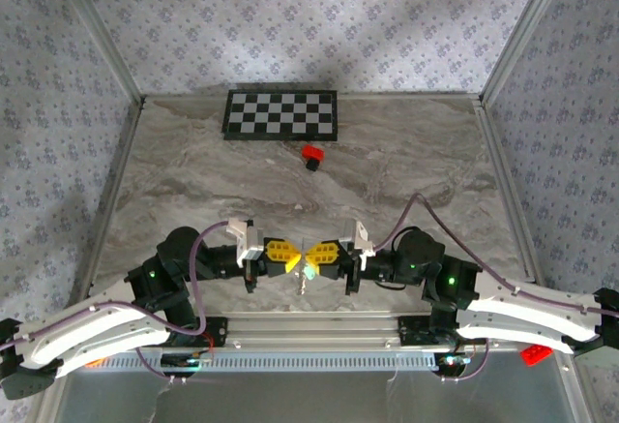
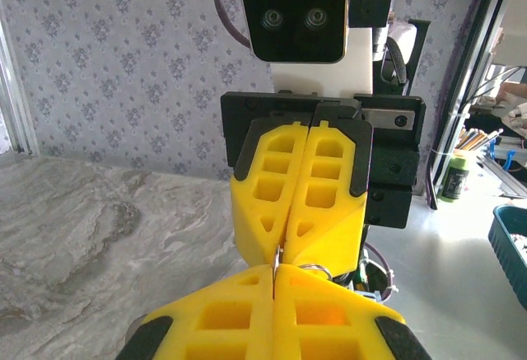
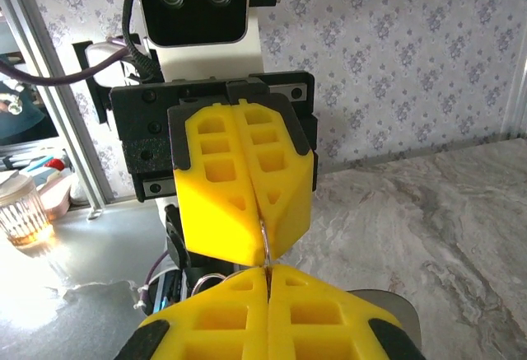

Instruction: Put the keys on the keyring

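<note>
We note both arms stretched inward from their bases, elbows bent. The left fingers (image 1: 280, 254) and right fingers (image 1: 324, 253) meet tip to tip above the near edge of the table (image 1: 290, 181). Each pair is pressed fully together. The key (image 1: 309, 272) hangs just below the meeting tips, mint head downward. A thin metal sliver (image 3: 264, 243) shows at the left pair's seam; we cannot tell what it belongs to.

Mid frame: I see bare tabletop (image 1: 193, 171).
Upper centre: red block (image 1: 312, 157), checkerboard (image 1: 281, 114).
Lower centre: left gripper (image 1: 294, 259), right gripper (image 1: 309, 255) tip to tip.
</note>
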Tool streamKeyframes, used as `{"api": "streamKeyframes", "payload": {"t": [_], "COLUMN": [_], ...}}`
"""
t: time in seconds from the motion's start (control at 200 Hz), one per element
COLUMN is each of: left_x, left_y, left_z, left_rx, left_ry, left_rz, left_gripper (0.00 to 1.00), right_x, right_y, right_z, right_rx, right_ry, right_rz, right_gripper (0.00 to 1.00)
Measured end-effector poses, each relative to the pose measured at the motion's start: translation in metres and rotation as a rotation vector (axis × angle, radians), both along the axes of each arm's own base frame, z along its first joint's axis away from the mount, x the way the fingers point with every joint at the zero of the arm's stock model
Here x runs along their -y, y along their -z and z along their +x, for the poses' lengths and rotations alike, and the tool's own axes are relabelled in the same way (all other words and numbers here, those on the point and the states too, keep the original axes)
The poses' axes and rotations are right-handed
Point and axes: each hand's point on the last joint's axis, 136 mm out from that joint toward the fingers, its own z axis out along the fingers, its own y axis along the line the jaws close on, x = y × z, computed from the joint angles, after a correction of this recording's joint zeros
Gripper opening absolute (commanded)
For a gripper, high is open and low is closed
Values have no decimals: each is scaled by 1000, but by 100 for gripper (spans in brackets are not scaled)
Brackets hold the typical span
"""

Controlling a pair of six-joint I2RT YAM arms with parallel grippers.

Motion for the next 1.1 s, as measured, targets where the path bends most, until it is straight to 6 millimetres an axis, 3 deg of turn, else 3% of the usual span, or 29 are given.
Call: {"api": "streamKeyframes", "payload": {"t": [0.23, 0.41, 0.53, 0.705, 0.874, 1.099], "left_x": [0, -1, -6, -15, -18, -5], "left_y": [1, 1, -6, -10, -14, 5], "left_z": [0, 2, 7, 14, 15, 15], "left_rx": [-3, 0, 15, 29, 36, 12], "left_ry": [0, -17, -56, -114, -123, -81], "left_rz": [6, 26, 46, 110, 170, 291], "left_gripper": [0, 21, 27, 33, 33, 32], "right_x": [-1, 5, 13, 24, 27, 28], "right_y": [1, 7, 11, -1, -4, 15], "right_z": [-1, -1, 0, 1, 3, 8], "right_rx": [-3, 3, 22, 65, 92, 99], "right_ry": [-8, 6, 27, 40, 39, 20], "right_rz": [-9, -47, -119, -218, -338, -538], "right_gripper": [0, 0, 0, 0, 0, 0]}}
